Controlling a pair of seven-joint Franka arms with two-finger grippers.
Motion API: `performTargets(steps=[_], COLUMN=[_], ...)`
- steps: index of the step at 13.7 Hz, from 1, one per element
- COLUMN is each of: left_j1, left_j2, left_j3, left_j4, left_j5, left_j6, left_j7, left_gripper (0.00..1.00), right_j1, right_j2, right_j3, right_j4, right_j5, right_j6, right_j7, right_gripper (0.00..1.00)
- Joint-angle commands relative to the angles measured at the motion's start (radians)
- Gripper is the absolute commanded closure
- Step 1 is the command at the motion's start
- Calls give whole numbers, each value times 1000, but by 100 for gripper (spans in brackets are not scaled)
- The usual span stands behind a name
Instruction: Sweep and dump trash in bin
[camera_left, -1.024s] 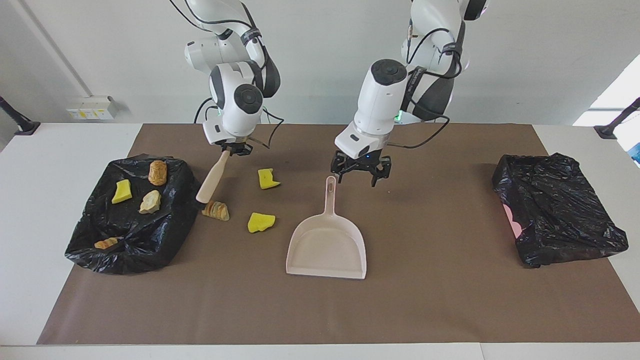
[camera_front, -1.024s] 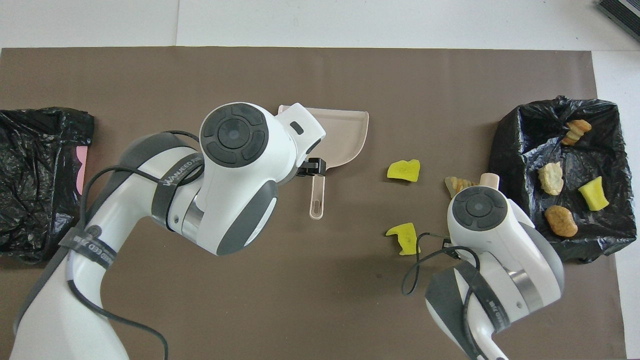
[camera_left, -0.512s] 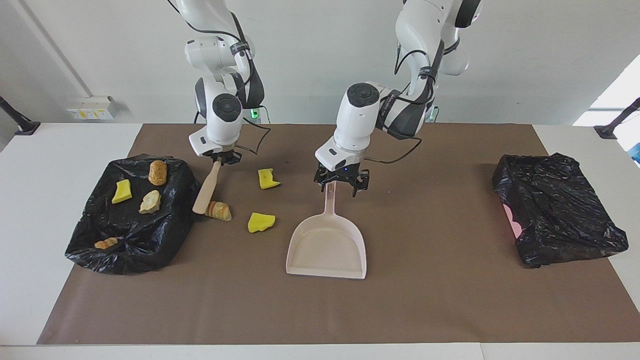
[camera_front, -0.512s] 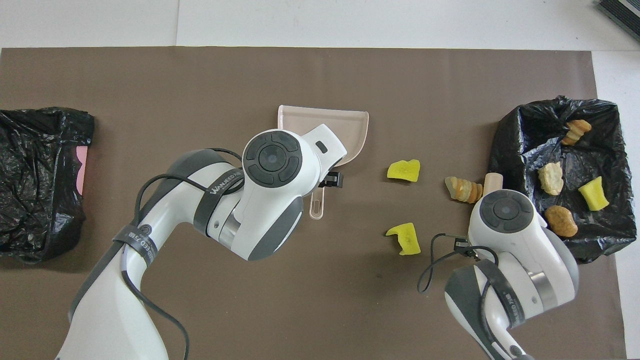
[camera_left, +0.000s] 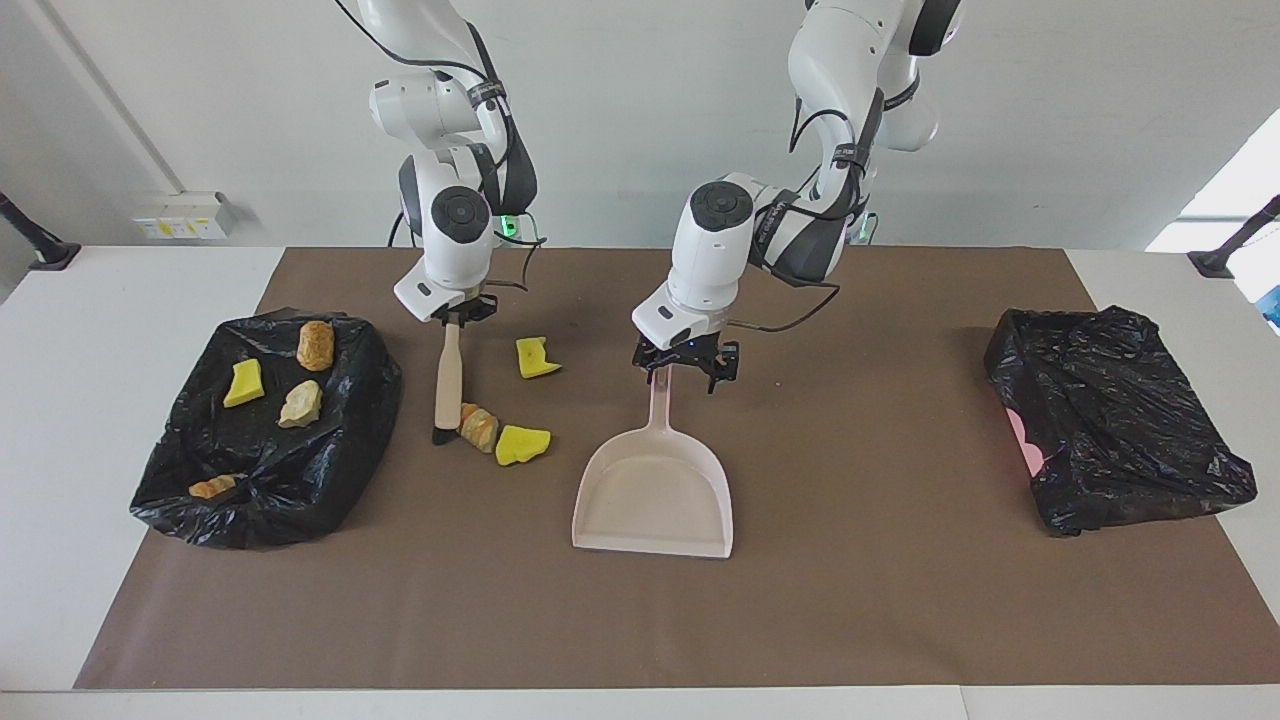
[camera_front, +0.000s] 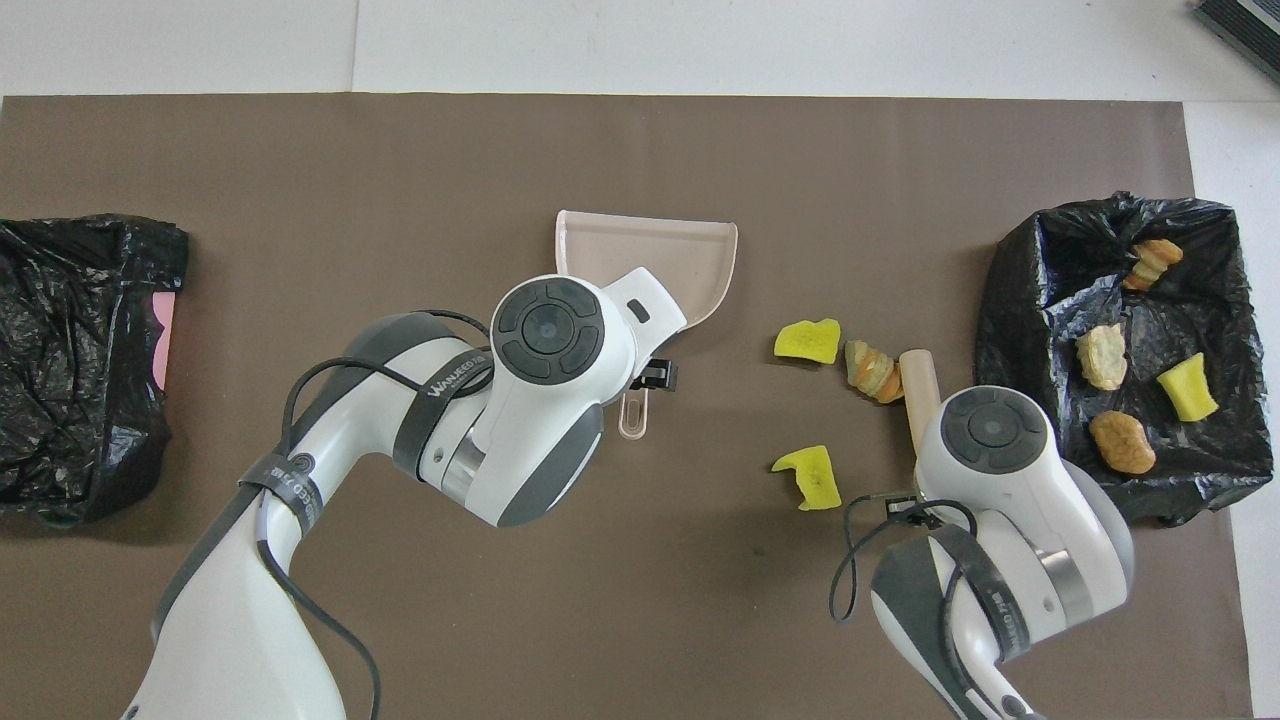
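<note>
My right gripper (camera_left: 456, 317) is shut on the pale pink brush's handle (camera_left: 449, 372); the black bristles (camera_left: 440, 436) rest on the mat. A tan bread-like lump (camera_left: 478, 427) lies against the brush and touches a yellow scrap (camera_left: 523, 445). Another yellow scrap (camera_left: 536, 357) lies nearer the robots. Several more scraps (camera_left: 300, 403) lie in the black bin (camera_left: 330, 480) at the right arm's end. The pink dustpan (camera_left: 655, 495) lies mid-table. My left gripper (camera_left: 688, 362) is open, low over the end of the dustpan's handle (camera_left: 658, 405).
A second black bag (camera_left: 1115, 420) with something pink at its edge lies at the left arm's end of the table. A brown mat (camera_left: 880, 600) covers the table. In the overhead view the lump (camera_front: 872, 370) lies between the brush (camera_front: 918, 375) and the yellow scrap (camera_front: 808, 340).
My right gripper swung the brush toward the dustpan and pushed the tan lump against the yellow scrap. My left gripper came down from beside the dustpan's handle to its end.
</note>
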Motion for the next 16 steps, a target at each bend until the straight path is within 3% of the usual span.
performTargets(steps=[1, 5, 6, 8, 9, 12, 16], left_j1=[-35, -24, -13, -13, -13, -10, 78], left_j2=[31, 36, 38, 38, 38, 38, -27], left_j3=[17, 18, 18, 18, 18, 23, 34], left_j4=[-1, -6, -1, -1, -1, 2, 4], left_j5=[-5, -1, 7, 10, 10, 10, 10], left_j6=[60, 97, 100, 91, 91, 85, 25], left_j7=[1, 7, 10, 13, 13, 82, 348], left_gripper=[0, 0, 10, 72, 92, 100, 100], right_j1=[36, 101, 101, 82, 73, 49, 62], right_j2=[0, 26, 28, 8, -18, -96, -237], right_j3=[3, 3, 3, 0, -5, -3, -3], right_j4=[-1, 54, 76, 122, 127, 93, -95], right_j5=[101, 175, 175, 175, 175, 178, 256], right_j6=[17, -5, -37, -119, -168, -251, -222], right_j7=[-44, -25, -13, -21, -24, 43, 105], right_gripper=[100, 100, 100, 100, 100, 100, 100])
